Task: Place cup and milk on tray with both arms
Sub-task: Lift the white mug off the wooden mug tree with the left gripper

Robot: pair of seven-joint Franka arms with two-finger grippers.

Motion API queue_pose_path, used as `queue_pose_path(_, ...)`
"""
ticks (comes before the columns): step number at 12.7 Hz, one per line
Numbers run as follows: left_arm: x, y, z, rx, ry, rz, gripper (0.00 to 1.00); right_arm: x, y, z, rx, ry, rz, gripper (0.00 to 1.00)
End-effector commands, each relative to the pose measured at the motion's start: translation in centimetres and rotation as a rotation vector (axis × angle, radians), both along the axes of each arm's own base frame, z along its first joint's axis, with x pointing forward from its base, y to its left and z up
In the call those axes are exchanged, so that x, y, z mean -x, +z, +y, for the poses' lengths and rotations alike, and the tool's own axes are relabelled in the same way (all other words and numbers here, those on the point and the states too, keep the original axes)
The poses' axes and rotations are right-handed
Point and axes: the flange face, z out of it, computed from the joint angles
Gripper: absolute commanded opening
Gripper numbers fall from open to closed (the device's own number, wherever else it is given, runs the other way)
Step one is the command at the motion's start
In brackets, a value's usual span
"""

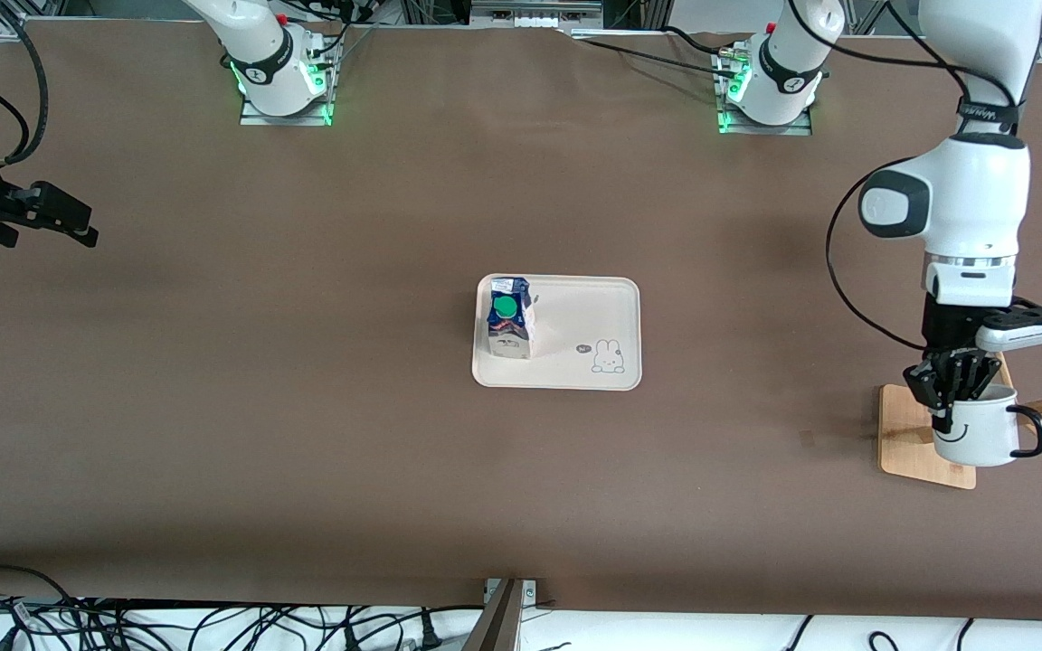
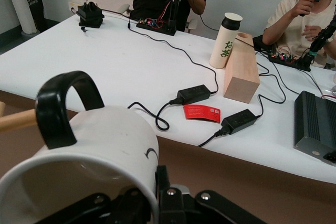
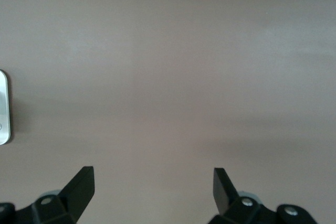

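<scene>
Nearest the camera, the cup [image 1: 978,432] hangs over the wooden rack [image 1: 923,438] near the tabletop [image 1: 304,434] edge at the left arm's end, its rim pinched by the left claw [image 1: 948,398]; that thin grip could slip in transit. Milk [image 1: 510,317] already stands on the tray [image 1: 575,334] mid-tabletop, where a careless placement might topple it. Right claw [image 3: 152,187] waits wide open, empty, over the right arm's edge.

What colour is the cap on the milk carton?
Green: the round cap on the milk shows best in the front view.
</scene>
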Motion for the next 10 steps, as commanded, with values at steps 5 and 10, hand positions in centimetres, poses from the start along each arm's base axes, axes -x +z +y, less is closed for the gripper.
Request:
queue_pose_path(5,-0.4,7.7,-4.7,-0.166,-0.377,0.372,0.0,0.0,0.4,0.7,0.011,-0.009,0.002,1.0)
queue_pose_path(10,1.9,3.4,-9.9,-0.284,-0.461,0.768,0.0,-0.1,0.4,0.7,0.013,-0.01,-0.003,1.0)
